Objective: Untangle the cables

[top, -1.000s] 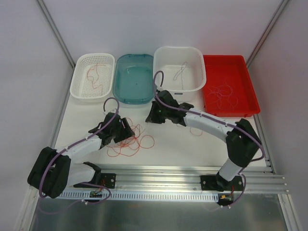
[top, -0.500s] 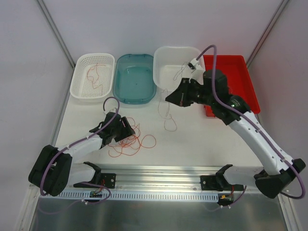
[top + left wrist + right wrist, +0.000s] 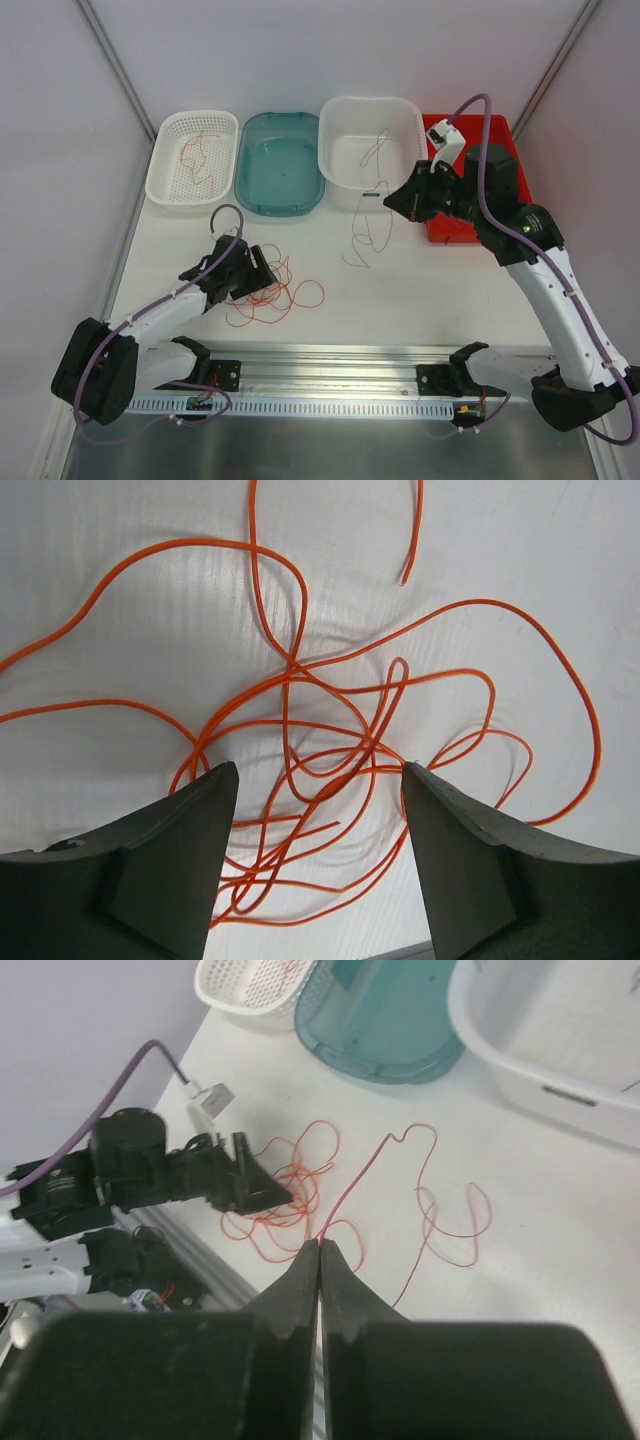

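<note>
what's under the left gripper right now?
A tangle of orange cables on the white table, framed by the open left gripper. Strands passing behind its fingers are hidden.

The left arm (image 3: 165, 310), at seven o'clock, and the right arm (image 3: 555, 295), at four, have white links and black joint housings. A purple cable (image 3: 488, 120) runs along each. The left fingers (image 3: 170, 870) are dark grey wedges.
</note>
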Tool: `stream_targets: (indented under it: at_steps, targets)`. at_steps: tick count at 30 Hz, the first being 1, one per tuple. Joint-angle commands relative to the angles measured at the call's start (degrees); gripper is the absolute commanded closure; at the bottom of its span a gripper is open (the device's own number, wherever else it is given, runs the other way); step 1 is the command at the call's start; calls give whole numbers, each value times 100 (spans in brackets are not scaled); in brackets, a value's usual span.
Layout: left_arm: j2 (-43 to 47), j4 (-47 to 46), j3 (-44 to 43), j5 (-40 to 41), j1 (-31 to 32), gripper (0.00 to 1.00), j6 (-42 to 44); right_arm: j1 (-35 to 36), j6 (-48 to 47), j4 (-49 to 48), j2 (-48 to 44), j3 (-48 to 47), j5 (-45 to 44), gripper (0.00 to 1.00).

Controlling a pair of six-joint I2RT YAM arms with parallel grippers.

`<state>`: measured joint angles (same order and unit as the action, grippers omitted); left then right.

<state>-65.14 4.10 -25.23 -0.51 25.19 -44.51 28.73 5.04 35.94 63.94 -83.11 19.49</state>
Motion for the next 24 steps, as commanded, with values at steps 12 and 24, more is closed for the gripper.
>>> stream_targets:
  at_steps: [12,24]
  targets:
    - [1803,1576,-1141,781,30,7,1216,-1299,-1400,396,294,-2797,-1825,99]
    - [2427,1981,-1405,1106,30,1,1919,-3276,-1577,-974,2102,-3976,-2020,99]
